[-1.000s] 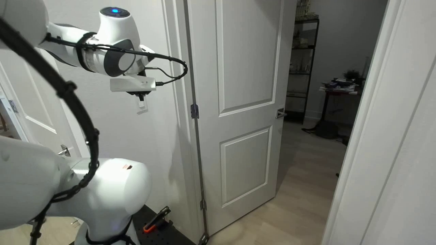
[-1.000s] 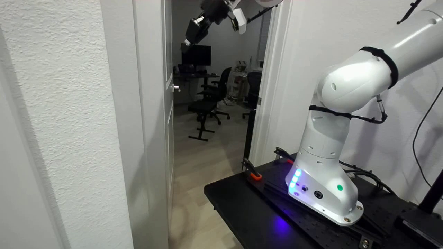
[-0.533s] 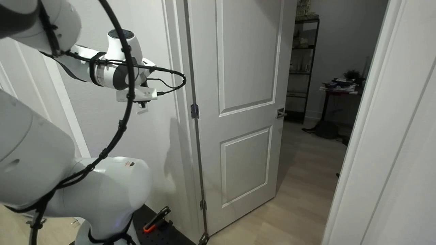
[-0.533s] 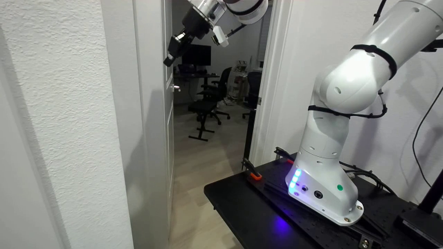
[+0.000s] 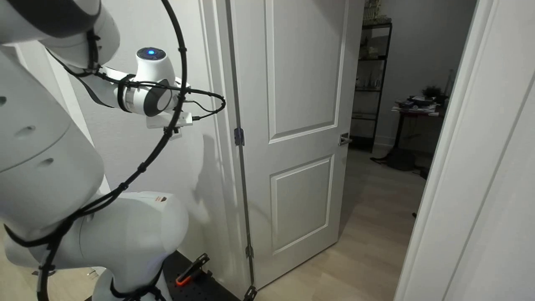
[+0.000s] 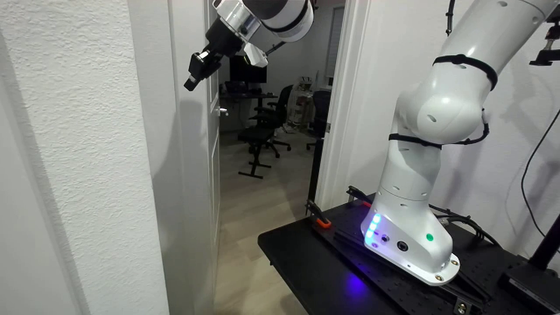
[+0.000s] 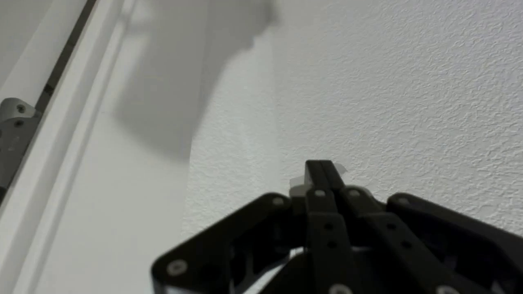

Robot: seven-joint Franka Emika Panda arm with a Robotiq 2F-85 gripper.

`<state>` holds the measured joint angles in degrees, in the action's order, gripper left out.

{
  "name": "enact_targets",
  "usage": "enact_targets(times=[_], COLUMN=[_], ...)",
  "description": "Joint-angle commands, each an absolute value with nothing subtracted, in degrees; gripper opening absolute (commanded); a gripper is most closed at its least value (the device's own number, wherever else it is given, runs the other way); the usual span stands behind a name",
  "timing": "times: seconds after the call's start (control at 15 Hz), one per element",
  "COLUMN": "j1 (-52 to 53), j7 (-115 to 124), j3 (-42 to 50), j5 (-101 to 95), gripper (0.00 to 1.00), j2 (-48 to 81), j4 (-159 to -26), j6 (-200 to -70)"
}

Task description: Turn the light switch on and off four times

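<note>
Black counter [image 6: 297, 258] carrying a perforated plate [image 6: 376, 269], on which stands the robot's white base [image 6: 411, 232]; two clamps [image 6: 323, 223] at the edge.

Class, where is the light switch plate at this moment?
In the wrist view, the light switch plate is on the textured wall, right of centre, partly hidden behind the shut gripper.

1. Wrist view, upper right: open air before rough white wall [image 7: 408, 81].
2. Left there: moulded white door casing [image 7: 55, 143] obstructs.
3. In an exterior view, centre: white panelled door [image 5: 301, 104] blocks; passable rightward.
</note>
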<state>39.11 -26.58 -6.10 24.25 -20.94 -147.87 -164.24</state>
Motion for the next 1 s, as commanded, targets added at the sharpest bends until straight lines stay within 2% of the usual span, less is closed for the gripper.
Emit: enact_targets(times=[0.0, 0.93], j1=[40.21, 39.21], j7=[-24.88, -24.67], j3=[-5.50, -7.33], j5=[23.04, 23.98], gripper=[0.00, 0.00], j2=[-15.48, -5.51], j4=[-143.71, -136.18], j6=[-166.74, -171.90])
